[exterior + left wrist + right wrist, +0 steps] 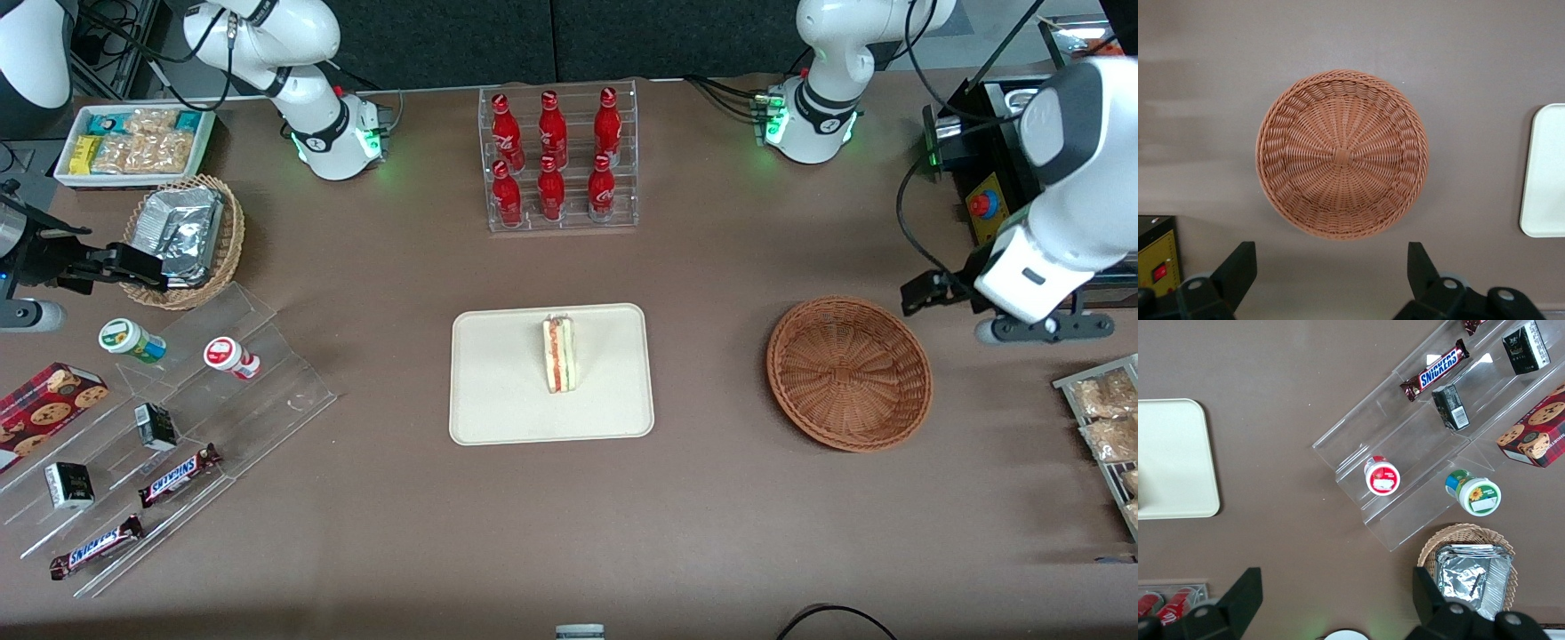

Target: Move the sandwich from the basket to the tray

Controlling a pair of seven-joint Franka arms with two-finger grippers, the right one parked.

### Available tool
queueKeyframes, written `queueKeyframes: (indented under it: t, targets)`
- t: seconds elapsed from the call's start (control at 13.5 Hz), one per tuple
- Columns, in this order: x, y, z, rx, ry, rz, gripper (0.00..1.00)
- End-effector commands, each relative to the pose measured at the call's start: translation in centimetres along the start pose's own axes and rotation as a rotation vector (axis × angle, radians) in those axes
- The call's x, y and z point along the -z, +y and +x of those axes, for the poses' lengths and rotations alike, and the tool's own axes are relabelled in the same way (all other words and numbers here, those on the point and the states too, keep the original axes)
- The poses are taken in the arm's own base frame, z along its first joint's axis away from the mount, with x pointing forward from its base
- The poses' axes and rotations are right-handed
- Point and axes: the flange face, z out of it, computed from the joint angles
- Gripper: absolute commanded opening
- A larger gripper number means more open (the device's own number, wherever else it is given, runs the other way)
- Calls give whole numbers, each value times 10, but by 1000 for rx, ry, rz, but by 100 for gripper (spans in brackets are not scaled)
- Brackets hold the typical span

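The left arm's black two-finger gripper [1331,267] is held above the brown worktop [711,498] toward the working arm's end, its fingers [1238,267] spread wide apart with nothing between them. In the front view the gripper [933,292] is seen just beside the rim of the round, shallow, reddish-brown woven wicker basket [849,373], a little farther from the front camera than the basket's centre. In the left wrist view the basket [1342,154] is seen from above, and only its woven bottom is visible inside.

The small triangular white-bread sandwich [559,354] (orange-red and green filling layers showing on its edge) is found on the flat cream-beige rectangular tray [498,391] with rounded corners, at the middle of the worktop. The sandwich is stood on the tray near its centre, closer to the tray's edge away from the front camera. Its long axis is directed from that edge toward the tray's nearer edge, roughly parallel to the short sides. The sandwich lies well apart from the gripper, with the basket between them. Two rounded corners of the tray [1545,173] are caught in the left wrist view.
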Motion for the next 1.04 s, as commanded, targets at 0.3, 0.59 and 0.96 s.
queueKeyframes:
  t: [0.3, 0.59, 0.96]
  targets:
    - [58, -1, -30, -26, 48, -1, 100]
    - [91, -2, -31, -23, 58, -1, 100]
    - [96, -2, -21, -19, 36, 1, 100]
